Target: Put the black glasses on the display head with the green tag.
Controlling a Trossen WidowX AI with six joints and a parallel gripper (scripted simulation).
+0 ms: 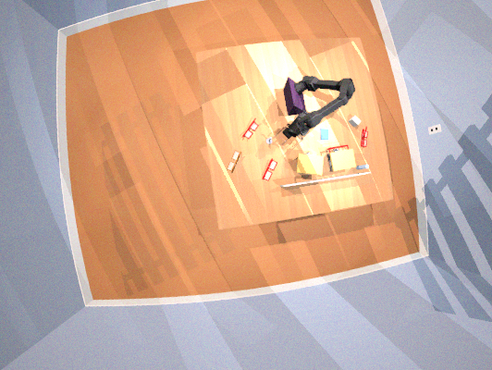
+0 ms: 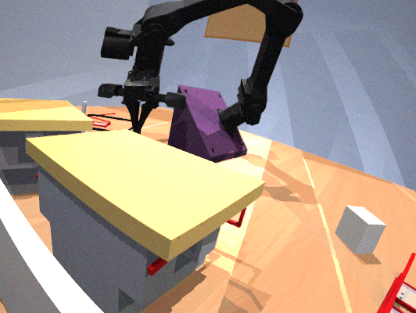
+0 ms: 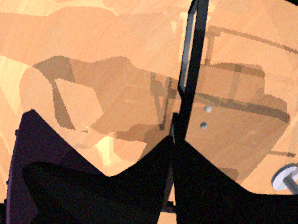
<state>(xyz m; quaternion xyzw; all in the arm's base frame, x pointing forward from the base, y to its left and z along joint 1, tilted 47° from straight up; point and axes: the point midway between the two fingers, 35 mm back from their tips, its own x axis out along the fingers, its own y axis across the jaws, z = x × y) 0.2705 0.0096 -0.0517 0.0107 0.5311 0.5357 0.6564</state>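
Note:
The black glasses (image 3: 198, 45) are held at the front frame by my gripper (image 3: 173, 142) (image 2: 137, 131) (image 1: 286, 136), which is shut on them. In the wrist view the frame runs up from the fingertips; its lower part is hidden by the fingers. Two grey display heads with flat yellow tops stand on the table: one top (image 1: 310, 164) (image 2: 39, 115) is on the left in the top and exterior views, the other top (image 1: 342, 160) (image 2: 141, 180) on the right. Red glasses (image 1: 338, 148) (image 2: 239, 222) are at the right head. My gripper is beyond both heads, apart from them. No green tag can be made out.
A purple wedge (image 1: 294, 98) (image 2: 203, 117) (image 3: 30, 165) stands beside the arm. A small round stand (image 1: 269, 141) (image 3: 287, 177) is near the gripper. A white block (image 1: 354, 120) (image 2: 357, 231), blue square (image 1: 325, 134) and white bar (image 1: 324, 179) are also there, with several other glasses.

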